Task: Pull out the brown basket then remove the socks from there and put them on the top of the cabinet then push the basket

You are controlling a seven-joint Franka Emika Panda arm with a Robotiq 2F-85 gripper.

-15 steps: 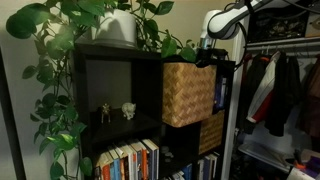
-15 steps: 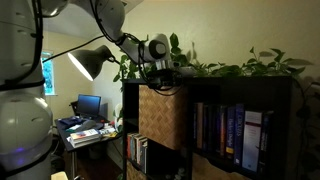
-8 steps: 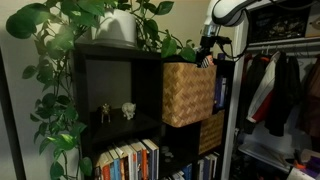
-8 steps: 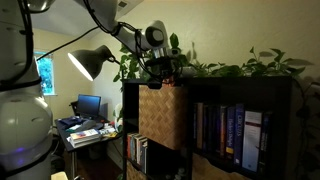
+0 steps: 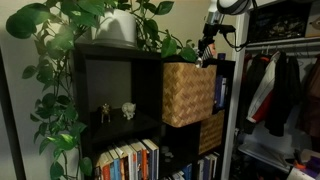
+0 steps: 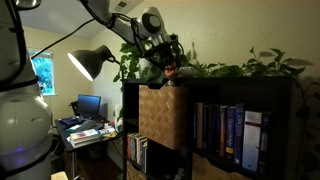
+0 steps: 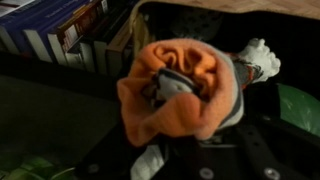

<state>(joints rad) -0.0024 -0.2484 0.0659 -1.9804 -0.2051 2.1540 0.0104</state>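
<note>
The brown basket [image 5: 188, 93] is pulled partway out of the top compartment of the dark cabinet [image 5: 115, 62] and also shows in an exterior view [image 6: 162, 115]. My gripper [image 5: 207, 48] hangs just above the basket's rim, level with the cabinet top, and also shows in an exterior view [image 6: 168, 62]. It is shut on a bundle of orange and grey socks [image 7: 180, 85], seen as a small orange patch in an exterior view [image 6: 173, 71]. The socks hide the fingertips in the wrist view.
Leafy plants [image 5: 70, 40] and a white pot [image 5: 120, 27] stand on the cabinet top. Books [image 6: 235, 130] fill the neighbouring compartments. A smaller, darker basket [image 5: 211, 132] sits below. A clothes rack [image 5: 285, 90] stands beside the cabinet, and a lamp [image 6: 90, 62] and a desk on its other side.
My gripper has risen from the basket's opening with the socks in it, to about the height of the cabinet top. The basket has not moved.
</note>
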